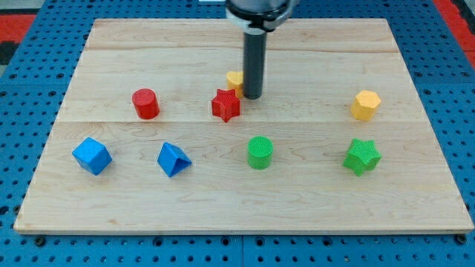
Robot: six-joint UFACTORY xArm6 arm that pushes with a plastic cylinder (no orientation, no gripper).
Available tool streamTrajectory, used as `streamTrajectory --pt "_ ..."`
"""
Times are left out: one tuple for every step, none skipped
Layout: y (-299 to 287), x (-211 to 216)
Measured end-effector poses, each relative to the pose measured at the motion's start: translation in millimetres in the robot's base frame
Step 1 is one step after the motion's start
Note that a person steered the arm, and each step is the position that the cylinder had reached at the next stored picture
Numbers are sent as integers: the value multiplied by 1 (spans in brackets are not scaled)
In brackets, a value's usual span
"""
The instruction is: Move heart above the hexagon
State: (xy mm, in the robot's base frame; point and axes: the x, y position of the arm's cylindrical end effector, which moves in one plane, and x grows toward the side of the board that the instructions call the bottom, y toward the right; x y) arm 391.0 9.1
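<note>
A small yellow block [234,78], likely the heart, lies near the board's middle and is partly hidden behind my rod. My tip [253,96] rests on the board just right of it and close to the upper right of a red star [225,105]. The yellow hexagon [365,104] sits far to the view's right, at about the red star's height.
A red cylinder [146,103] stands at the left of the middle. Along the lower row lie a blue cube [92,155], a blue triangle [173,159], a green cylinder [260,152] and a green star [361,156]. The wooden board [237,215] lies on a blue pegboard.
</note>
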Motion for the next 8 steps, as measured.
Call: streamTrajectory --pt "-17 -14" --pt "-82 -18" --pt "-77 -53" --pt "-44 -55" --pt "18 -51" --pt "90 -45" --pt "145 -44" --pt "132 -50"
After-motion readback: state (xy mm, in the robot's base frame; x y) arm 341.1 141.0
